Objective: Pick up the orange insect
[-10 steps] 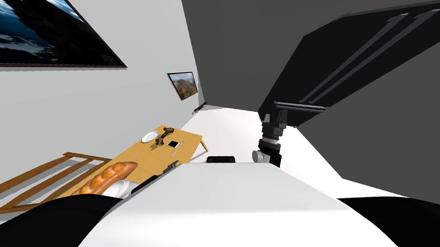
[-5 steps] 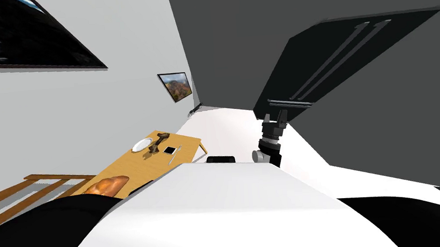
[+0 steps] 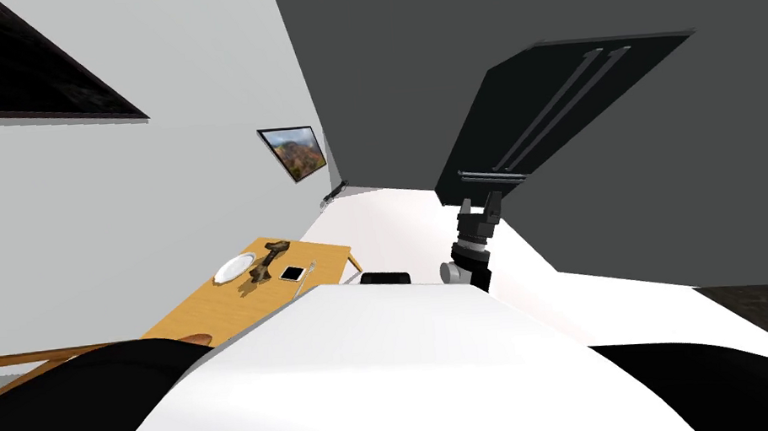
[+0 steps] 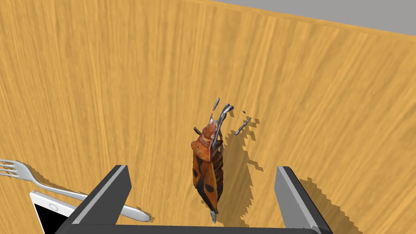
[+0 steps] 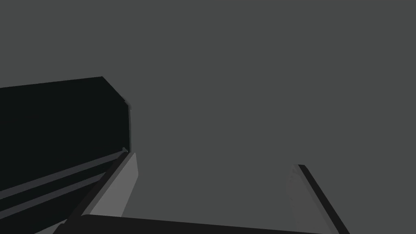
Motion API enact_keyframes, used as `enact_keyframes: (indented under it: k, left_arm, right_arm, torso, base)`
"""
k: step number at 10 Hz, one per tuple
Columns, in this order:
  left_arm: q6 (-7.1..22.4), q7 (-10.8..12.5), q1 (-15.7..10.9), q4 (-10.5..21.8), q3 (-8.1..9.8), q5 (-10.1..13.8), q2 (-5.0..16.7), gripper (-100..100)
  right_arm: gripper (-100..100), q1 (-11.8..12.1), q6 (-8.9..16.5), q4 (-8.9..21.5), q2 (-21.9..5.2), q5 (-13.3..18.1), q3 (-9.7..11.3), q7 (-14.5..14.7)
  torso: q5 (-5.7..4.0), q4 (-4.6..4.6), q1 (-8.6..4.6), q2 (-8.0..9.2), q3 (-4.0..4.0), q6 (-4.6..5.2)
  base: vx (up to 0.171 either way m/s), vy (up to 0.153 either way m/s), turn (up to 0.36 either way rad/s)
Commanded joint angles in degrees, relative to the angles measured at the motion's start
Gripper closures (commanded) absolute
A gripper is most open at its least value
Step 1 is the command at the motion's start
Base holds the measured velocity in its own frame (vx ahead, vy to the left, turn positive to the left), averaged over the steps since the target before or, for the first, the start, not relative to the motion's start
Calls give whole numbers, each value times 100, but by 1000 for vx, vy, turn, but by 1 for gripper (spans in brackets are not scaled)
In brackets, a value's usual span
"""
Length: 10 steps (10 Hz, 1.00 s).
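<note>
Left tool [image 4: 203, 172], opened wide, straddles the orange insect [image 4: 207, 166], which seemingly lies on the wooden surface [image 4: 101, 81]. A fork [image 4: 24, 174] lies beside one finger. Right tool [image 5: 215, 164] likewise wide.

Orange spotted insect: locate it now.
Left wrist view: the orange black-spotted insect lies on the wooden table inside the open left gripper, near a silver fork.

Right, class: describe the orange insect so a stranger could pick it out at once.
Start at the wooden table. Between the fingers of the open left pincer lies the orange insect, near a fork and a white phone. It alone is orange with black spots, legs and antennae.
</note>
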Motion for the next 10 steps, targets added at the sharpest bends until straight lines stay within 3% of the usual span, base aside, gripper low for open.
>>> enact_keyframes:
  k: [1,2,3,6,7,8,10]
  left_arm:
    - [0,0,0,0,0,0,0,-100]
    - [36,21,6,-10,3,-5,1,0]
    - [5,-6,-124,191,-56,-105,-197,-100]
    - [-30,-37,-285,440,-130,-232,-445,-100]
    - [-17,-26,-250,381,-114,-195,-381,-100]
    - [-24,-32,-258,394,-120,-195,-386,100]
    - [-22,-29,-254,395,-119,-194,-386,100]
  right_arm:
    - [0,0,0,0,0,0,0,0]
    - [0,1,0,0,0,0,0,0]
    - [0,0,0,0,1,0,0,0]
    - [0,0,0,0,1,0,0,0]
    - [0,0,0,0,1,0,0,0]
    - [0,0,0,0,1,0,0,0]
    - [0,0,0,0,1,0,1,0]
  torso:
    - [0,0,0,0,0,0]
    - [-1,1,-14,4,2,-4]
    - [-5,2,-28,7,4,-3]
    - [-4,2,-25,10,5,-4]
    - [-4,2,-23,10,6,-3]
    - [-6,2,-29,10,6,-4]
    - [-5,3,-34,7,5,1]
  base:
    - [12,48,-42]
    - [2,9,5]
    - [5,27,-45]
    - [1,31,-32]
    - [0,15,-7]
    - [0,0,0]
    - [-1,1,5]
